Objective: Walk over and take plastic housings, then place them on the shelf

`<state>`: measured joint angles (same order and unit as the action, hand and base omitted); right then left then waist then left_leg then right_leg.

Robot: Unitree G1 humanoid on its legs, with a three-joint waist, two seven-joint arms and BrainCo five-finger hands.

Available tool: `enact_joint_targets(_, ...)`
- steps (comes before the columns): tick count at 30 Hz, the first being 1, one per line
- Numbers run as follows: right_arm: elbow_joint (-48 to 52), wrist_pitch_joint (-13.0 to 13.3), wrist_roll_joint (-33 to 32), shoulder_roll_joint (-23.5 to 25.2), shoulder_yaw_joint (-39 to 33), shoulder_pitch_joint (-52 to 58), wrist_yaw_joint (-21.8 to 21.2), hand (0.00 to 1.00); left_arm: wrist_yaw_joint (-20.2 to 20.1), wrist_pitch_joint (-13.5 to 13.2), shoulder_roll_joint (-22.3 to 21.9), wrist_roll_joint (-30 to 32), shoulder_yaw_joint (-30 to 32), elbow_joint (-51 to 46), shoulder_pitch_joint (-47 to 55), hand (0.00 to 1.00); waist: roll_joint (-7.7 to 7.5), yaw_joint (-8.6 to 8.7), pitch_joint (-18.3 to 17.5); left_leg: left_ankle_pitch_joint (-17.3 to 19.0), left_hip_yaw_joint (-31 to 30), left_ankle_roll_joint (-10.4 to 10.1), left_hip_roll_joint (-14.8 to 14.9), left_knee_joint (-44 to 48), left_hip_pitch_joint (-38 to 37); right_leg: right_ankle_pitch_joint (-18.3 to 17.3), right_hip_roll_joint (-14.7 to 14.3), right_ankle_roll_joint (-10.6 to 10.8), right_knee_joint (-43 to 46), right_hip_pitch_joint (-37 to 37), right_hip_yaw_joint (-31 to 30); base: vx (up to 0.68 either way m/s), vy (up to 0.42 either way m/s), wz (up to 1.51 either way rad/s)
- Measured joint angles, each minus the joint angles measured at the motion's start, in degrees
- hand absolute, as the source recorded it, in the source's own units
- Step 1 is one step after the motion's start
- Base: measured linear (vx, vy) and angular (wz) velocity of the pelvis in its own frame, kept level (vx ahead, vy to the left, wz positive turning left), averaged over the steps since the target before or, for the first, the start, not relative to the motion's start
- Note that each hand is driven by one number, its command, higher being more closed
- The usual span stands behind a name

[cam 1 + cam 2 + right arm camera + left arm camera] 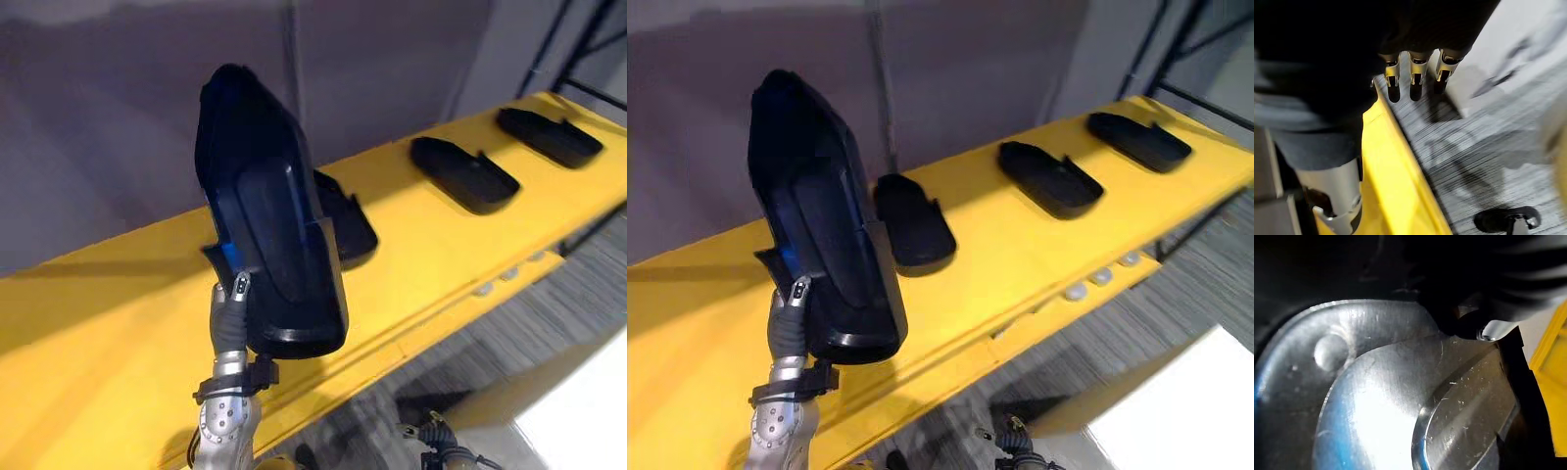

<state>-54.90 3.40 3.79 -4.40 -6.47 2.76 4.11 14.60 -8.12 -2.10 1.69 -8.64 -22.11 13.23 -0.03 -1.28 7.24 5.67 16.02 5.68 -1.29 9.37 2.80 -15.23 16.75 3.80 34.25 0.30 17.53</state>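
The robot's left hand (233, 311) pinches one black plastic housing (265, 215) upright over the yellow shelf (441, 250), thumb on its face, its other fingers hidden behind. Three more lie spaced along the shelf: the nearest housing (913, 223), middle housing (1050, 178) and far housing (1138, 140). The right hand (1415, 78) hangs by the shelf's edge, fingers loosely straight
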Motion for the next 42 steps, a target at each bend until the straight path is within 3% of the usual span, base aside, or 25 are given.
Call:
enact_joint_targets(1, 0.1, 0.0, 0.0, 0.0, -0.1, 0.1, 0.2, 0.00, 0.4, 0.0, 0.0, 0.2, -0.2, 0.6, -0.4, 1.00, -0.18, 0.43, -0.1, -0.1, -1.4, 0.0, -0.4, -0.3, -0.4, -1.0, -1.5, -0.2, -0.3, -1.7, -2.8, 0.20, -0.045, 1.16)
enact_joint_targets(3, 1.4, 0.0, -0.4, 0.4, -0.2, 2.0, 0.4, 0.00, 1.3, 0.0, 0.0, 0.3, -2.5, 2.7, -1.5, 1.00, -0.28, 1.76, -0.3, -0.3, -6.4, -0.3, -1.7, 0.1, -1.2, -2.5, -6.5, 0.0, -2.2, -6.5, -14.2, 0.17, -0.118, 1.31)
enact_joint_targets(4, 2.7, 0.0, -0.4, 0.7, -0.2, 2.7, 0.7, 0.00, 1.3, 0.0, -0.1, 0.3, -3.0, 3.0, -1.5, 1.00, -0.43, 1.73, -0.4, -0.2, -7.3, -0.7, -2.0, 0.2, -1.6, -2.3, -7.0, 0.1, -3.5, -7.2, -16.1, 0.17, -0.179, 1.14)
enact_joint_targets(5, 4.6, 0.0, -0.4, 1.0, 0.0, 4.0, 1.0, 0.00, 1.3, 0.1, 0.0, 0.3, -4.0, 3.0, -1.1, 1.00, -1.24, 1.71, -0.7, 0.4, -8.7, -1.6, -2.7, 1.3, -2.1, 1.0, -6.4, -0.9, -8.6, -7.3, -16.9, 0.16, -0.225, 0.98)
enact_joint_targets(6, 5.4, 0.0, -0.5, 1.6, -0.1, 5.2, 1.0, 0.00, 1.2, 0.1, 0.0, 0.8, -4.5, 3.1, -1.0, 1.00, -2.46, 1.09, -1.0, 1.9, -8.9, -3.5, -2.9, 3.2, -1.8, 3.4, -5.6, 1.7, -11.2, -6.1, -16.3, 0.16, -0.242, 0.91)
enact_joint_targets(9, 7.1, 0.0, -0.5, 2.0, 0.0, 7.0, 1.0, 0.00, 1.0, -0.1, -0.5, 0.9, -5.2, 2.2, -0.2, 1.00, -1.26, -1.22, -2.1, 3.5, -8.1, -5.5, 1.1, 5.0, -1.7, 3.9, -8.4, 0.9, -16.4, -1.7, -12.6, 0.12, -0.231, 0.43)
enact_joint_targets(13, 7.8, 0.0, -0.5, 2.7, -0.1, 7.7, 1.1, 0.00, 0.9, -0.1, -0.5, 0.8, -5.1, 1.9, 1.2, 1.00, -1.82, -2.51, -3.5, 3.6, -8.4, -5.6, 3.0, 4.9, -1.0, 5.8, -10.6, 0.0, -20.6, 0.1, -11.7, 0.04, -0.116, 0.05)
enact_joint_targets(18, 8.4, 0.0, -0.5, 4.2, -0.2, 9.7, 1.5, 0.00, 0.8, 0.0, -0.5, 0.8, -4.4, 1.9, 1.3, 1.00, -3.66, -2.65, -3.8, 3.2, -11.2, -5.9, 2.3, 5.7, -0.7, 6.5, -10.1, 0.4, -23.3, 3.1, -8.1, 0.01, 0.013, 0.33)
enact_joint_targets(22, 8.2, 0.0, -0.5, 4.5, -0.1, 8.6, 1.6, 0.00, 0.9, 0.0, -0.6, 0.8, -3.3, 1.8, 1.6, 1.00, -4.23, -3.17, -3.3, 4.0, -10.9, -6.6, 2.4, 7.3, 0.8, 6.7, -9.5, 0.1, -22.5, 2.5, -7.3, -0.07, 0.036, 0.13)
enact_joint_targets(23, 8.2, 0.0, -0.5, 4.7, -0.1, 7.8, 1.8, 0.00, 0.9, -0.1, -0.6, 0.8, -2.8, 1.6, 1.6, 1.00, -4.29, -3.10, -3.1, 5.7, -7.6, -6.3, 4.0, 10.4, 1.8, 6.8, -9.0, -0.1, -22.2, 1.4, -6.9, -0.13, 0.062, 0.14)
enact_joint_targets(24, 7.7, 0.0, -0.5, 4.3, -0.1, 7.3, 2.1, 0.00, 1.1, 0.0, -0.6, 0.8, -2.9, 1.6, 1.6, 1.00, -4.27, -2.57, -3.0, 7.4, -3.9, -5.9, 7.4, 16.1, 3.1, 6.8, -8.5, -0.1, -21.6, 1.0, -6.4, -0.10, 0.069, 0.17)
enact_joint_targets(25, 7.2, 0.0, -0.4, 4.0, -0.1, 6.9, 2.1, 0.00, 1.1, 0.0, -0.6, 0.8, -2.8, 1.7, 1.6, 1.00, -4.33, -2.38, -3.0, 8.1, -3.2, -6.1, 9.1, 18.4, 3.2, 6.8, -8.1, -0.1, -21.5, 1.0, -6.1, -0.07, 0.103, 0.21)
enact_joint_targets(27, 4.1, 0.0, -0.1, 2.4, 0.0, 6.2, 2.7, 0.00, 1.1, -0.3, -0.5, 0.8, -3.6, 2.0, 1.6, 1.00, -4.02, -1.98, -3.2, 8.4, -4.1, -6.7, 15.1, 21.0, 1.8, 7.4, -5.9, 1.0, -21.5, 0.0, -6.0, -0.04, 0.236, 0.19)
enact_joint_targets(28, 3.4, 0.0, 0.0, 2.1, 0.0, 5.9, 2.7, 0.00, 1.1, -0.3, -0.5, 0.7, -3.6, 2.1, 1.6, 1.00, -3.90, -1.49, -3.3, 8.3, -4.8, -6.9, 16.3, 20.6, 1.6, 7.8, -5.2, 1.6, -21.5, -0.5, -6.0, 0.00, 0.452, 0.23)
enact_joint_targets(29, 3.0, 0.0, 0.1, 1.6, -0.1, 5.8, 2.7, 0.00, 1.4, -0.9, -0.5, 0.6, -3.6, 3.3, 1.3, 1.00, -3.10, -0.67, -3.9, 6.3, -6.2, -6.9, 17.9, 17.1, 0.9, 9.0, -4.2, 3.6, -21.6, -1.5, -5.7, 0.03, 0.551, 0.24)
enact_joint_targets(30, 2.2, -0.1, 0.1, 0.9, -0.2, 5.3, 2.8, 0.00, 1.5, -0.9, -0.6, 0.2, -3.7, 5.0, 0.6, 1.00, -2.45, 0.28, -4.6, 7.5, -7.8, -12.2, 15.8, 11.4, -0.4, 10.6, -2.8, 5.4, -22.8, -2.5, -5.7, 0.04, 0.579, 0.39)
enact_joint_targets(31, 1.9, -0.1, 0.0, 1.1, -0.3, 5.0, 2.7, 0.00, 1.7, -0.8, -0.5, 0.0, -3.4, 6.1, 0.0, 1.00, -2.73, 1.37, -4.7, 7.8, -8.0, -13.0, 14.3, 10.1, 0.0, 11.9, -1.7, 5.2, -24.2, -2.4, -5.2, 0.00, 0.418, 0.45)
enact_joint_targets(32, 1.1, -0.1, 0.1, 1.7, -0.2, 4.5, 2.7, 0.00, 2.5, -0.7, -0.4, -0.5, -3.0, 8.0, -1.0, 1.00, -3.41, 2.23, -4.6, 7.9, -8.4, -13.0, 12.4, 9.2, 0.6, 14.3, -0.1, 4.6, -26.1, -2.1, -4.5, -0.03, 0.430, 0.48)
enact_joint_targets(33, 0.0, -0.1, 0.0, 2.6, -0.2, 3.9, 2.6, 0.00, 3.4, -0.4, 0.1, -0.5, -2.9, 10.2, -2.1, 1.00, -3.55, 2.17, -4.4, 7.8, -8.5, -13.0, 10.4, 9.7, 1.3, 18.1, 1.3, 4.7, -27.9, -1.2, -3.1, -0.04, 0.433, 0.36)
enact_joint_targets(34, 0.0, 0.0, 0.1, 3.0, 0.0, 3.9, 2.6, 0.00, 3.5, -0.4, 0.6, -0.5, -3.1, 10.7, -2.5, 1.00, -3.54, 2.20, -4.4, 7.8, -8.5, -12.9, 9.8, 10.4, 1.6, 19.6, 1.7, 4.7, -28.2, -0.7, -2.6, -0.04, 0.386, 0.21)
enact_joint_targets(38, 0.1, 0.0, 0.3, 3.4, 1.5, 3.8, 2.6, 0.00, 3.5, -0.7, 2.6, -0.4, -4.1, 10.8, -5.0, 1.00, -3.71, 1.23, -4.1, 9.1, -7.8, -11.4, 9.3, 14.4, 4.2, 22.3, 2.2, 3.6, -25.7, -3.1, -4.4, -0.06, 0.212, 0.01)
enact_joint_targets(40, 2.3, -0.1, 1.2, 3.2, 2.1, 4.2, 2.6, 0.00, 3.5, -0.6, 2.2, -0.3, -4.3, 10.8, -4.6, 1.00, -3.71, 0.85, -2.9, 8.8, -4.5, -10.6, 9.2, 14.0, 3.1, 23.7, 2.3, 0.8, -23.3, -5.4, -6.1, -0.11, 0.143, -0.52)
enact_joint_targets(41, 3.0, -0.1, 1.3, 3.2, 2.2, 4.2, 2.6, 0.00, 3.5, -0.6, 1.6, -0.3, -4.3, 10.8, -4.4, 1.00, -3.26, 0.75, -2.4, 9.1, -3.5, -9.7, 9.2, 12.8, 1.8, 22.4, 2.0, 0.4, -21.2, -6.2, -6.1, -0.11, 0.077, -0.46)
enact_joint_targets(42, 5.4, -0.1, 1.3, 3.6, 2.1, 4.6, 2.5, 0.00, 3.4, -0.5, 1.1, -0.2, -4.2, 10.8, -4.9, 1.00, -3.37, 0.89, -1.1, 9.5, -2.9, -8.8, 9.4, 12.6, 0.7, 14.2, -0.4, 2.6, -11.3, -8.3, -8.8, -0.13, -0.016, -0.20)
